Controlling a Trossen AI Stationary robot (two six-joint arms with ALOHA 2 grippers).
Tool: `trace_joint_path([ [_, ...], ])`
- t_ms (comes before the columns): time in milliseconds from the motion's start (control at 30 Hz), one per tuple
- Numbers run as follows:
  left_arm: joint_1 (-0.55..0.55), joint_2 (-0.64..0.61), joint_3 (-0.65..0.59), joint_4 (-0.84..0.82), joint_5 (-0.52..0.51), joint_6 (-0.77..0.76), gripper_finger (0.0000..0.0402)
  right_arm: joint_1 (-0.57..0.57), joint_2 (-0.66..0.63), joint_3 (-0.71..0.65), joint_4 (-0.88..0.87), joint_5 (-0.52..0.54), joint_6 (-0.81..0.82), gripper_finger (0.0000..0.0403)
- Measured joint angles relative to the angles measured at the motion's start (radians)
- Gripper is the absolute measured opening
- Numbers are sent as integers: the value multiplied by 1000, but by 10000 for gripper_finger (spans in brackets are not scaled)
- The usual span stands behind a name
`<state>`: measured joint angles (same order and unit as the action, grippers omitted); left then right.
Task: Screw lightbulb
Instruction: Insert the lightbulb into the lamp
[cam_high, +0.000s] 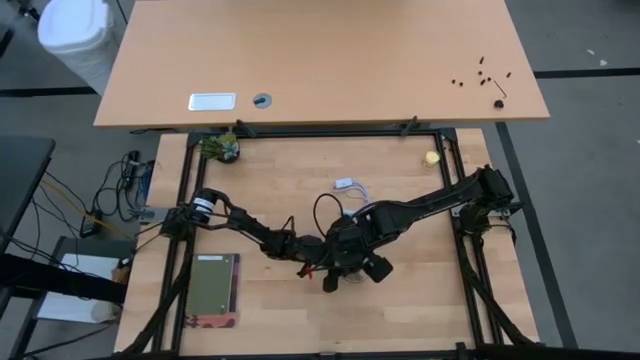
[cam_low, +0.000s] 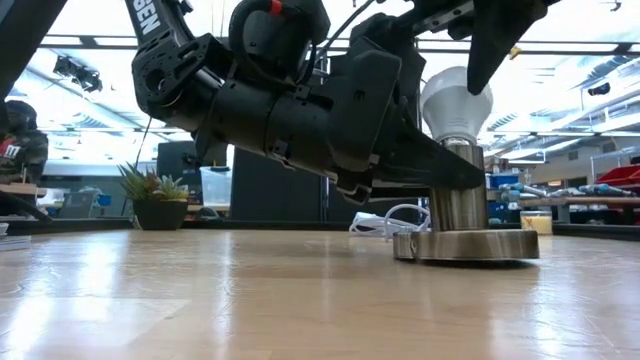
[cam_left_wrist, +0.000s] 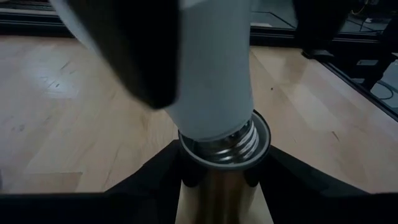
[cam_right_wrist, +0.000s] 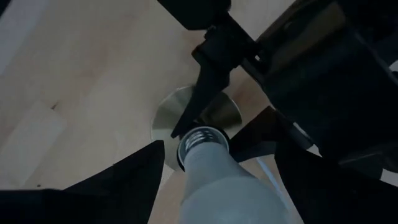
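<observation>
Where the two dark arms meet near the middle of the pale wooden table, we see the small white frosted lightbulb standing upright, its grey threaded base partly sunk in the mouth of the brushed-metal lamp socket — several turns of thread remain visible in the left wrist view. The socket rises from a round metal disc base resting flat on the table, with a white cord coiled just behind it. We find the left gripper low beside the socket tube, its fingers roughly half spread on either side of the tube; whether they press it we cannot tell. The right gripper hangs above the bulb, its fingers wide apart either side of the globe and clear of it. A small potted green plant stands at the table's far edge.
</observation>
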<state>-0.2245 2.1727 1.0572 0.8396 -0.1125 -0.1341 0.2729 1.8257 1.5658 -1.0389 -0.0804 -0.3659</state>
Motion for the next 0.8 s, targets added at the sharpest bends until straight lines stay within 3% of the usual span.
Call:
trace_joint_path([
  [267, -5, -1, -11, 0, -1, -5, 189, 2, -25, 3, 27, -23, 23, 320],
  [567, -5, 0, -11, -4, -1, -3, 189, -66, -163, 3, 7, -69, 57, 319],
  [800, -12, 1, -12, -3, -1, 11, 189, -91, -228, -117, 14, -70, 51, 319],
])
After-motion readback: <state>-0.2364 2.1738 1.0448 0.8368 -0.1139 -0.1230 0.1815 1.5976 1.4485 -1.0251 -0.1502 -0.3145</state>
